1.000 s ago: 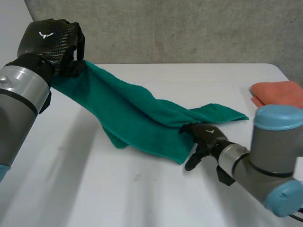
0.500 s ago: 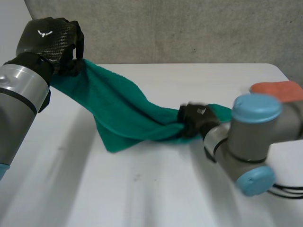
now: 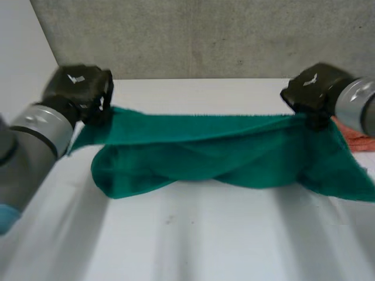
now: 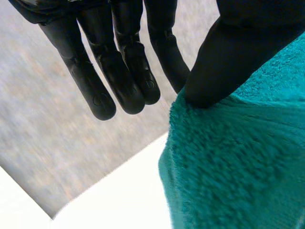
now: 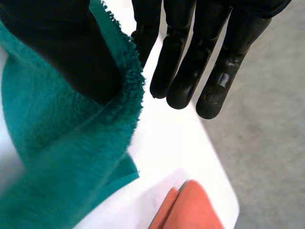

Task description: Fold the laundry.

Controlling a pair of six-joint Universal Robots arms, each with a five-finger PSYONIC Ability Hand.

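White tabletop (image 3: pixel 193 234) lies bare at the near side, and just beyond it the lower part of the dark green terry towel (image 3: pixel 234 152) sags in a loose, twisted roll that seems to rest on the surface. A second ago this towel lay as a crumpled diagonal strip, with only its far left end held up. Now its upper edge runs almost level between the two hands, well spread across the table. That came from the right hand (image 3: pixel 313 91), which was low at the towel's near edge a second ago, closed on it half a second ago, and has since risen and swung out wide to the right. In its wrist view the thumb (image 5: pixel 62 47) pinches the frayed edge while the straight fingers (image 5: pixel 190 57) sit close together beyond it. The left hand (image 3: pixel 79 88) has dropped lower with its own end. Its thumb (image 4: pixel 228 62) presses into the pile there, its straight fingers (image 4: pixel 124 71) also side by side. My reading is that the towel is now opened out but not yet flat, since the crossing folds in the middle still need shaking out or laying down before any fold. Behind the towel's right end peeks a folded orange cloth (image 3: pixel 358 136), and past that stands the grey concrete wall (image 3: pixel 205 35).
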